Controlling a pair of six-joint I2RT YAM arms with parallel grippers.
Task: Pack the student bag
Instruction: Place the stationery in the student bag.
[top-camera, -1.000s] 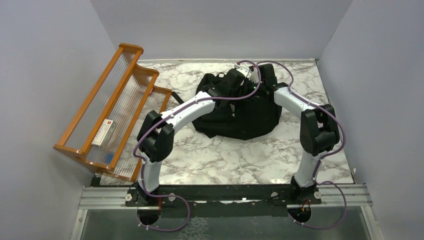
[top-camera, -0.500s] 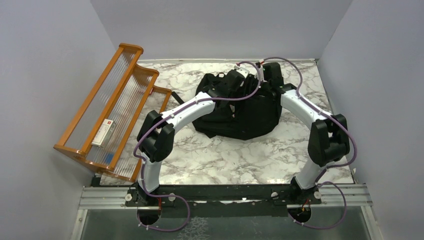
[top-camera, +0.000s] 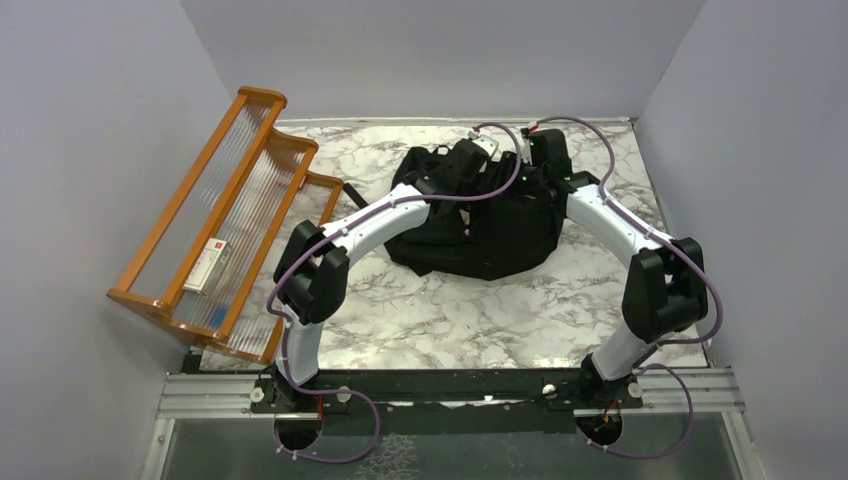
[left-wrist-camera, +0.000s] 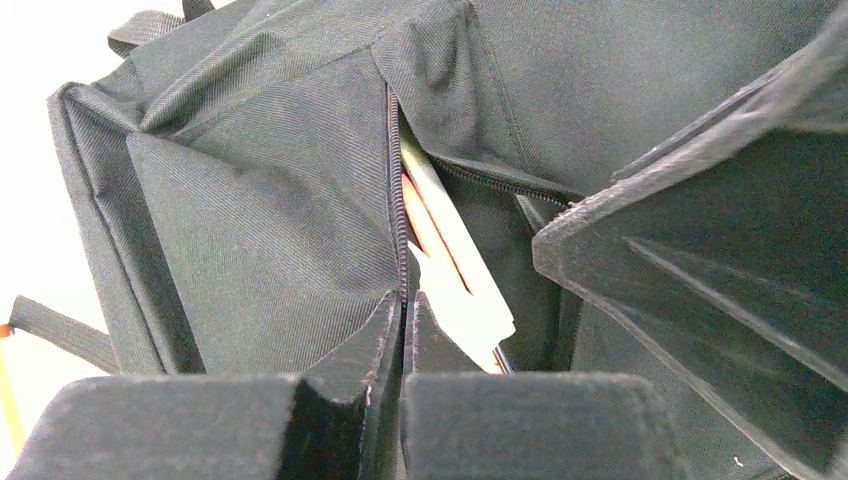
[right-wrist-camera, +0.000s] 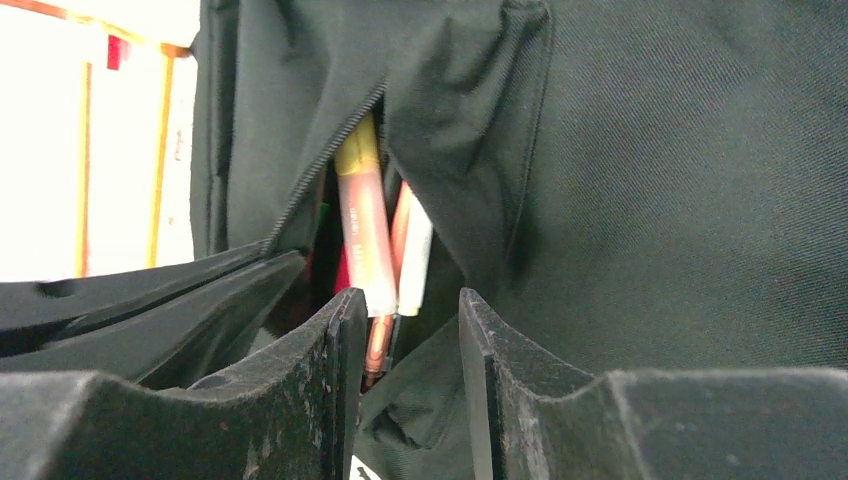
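The black student bag lies slumped at the bench's far side. Its zip gapes, apparently showing pens inside.

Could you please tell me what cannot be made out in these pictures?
- Left wrist: whether the left gripper pinches the student bag; too close.
- Right wrist: the pens' lower ends, behind the right gripper.
- Top view: the bag's pocket opening, under both grippers.
- Top view: the box's label, too small.

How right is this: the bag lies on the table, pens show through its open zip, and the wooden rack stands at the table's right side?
One thing is wrong: the rack stands at the table's left side, as the top view shows. The bag does lie on the table, and pens show through its open zip.
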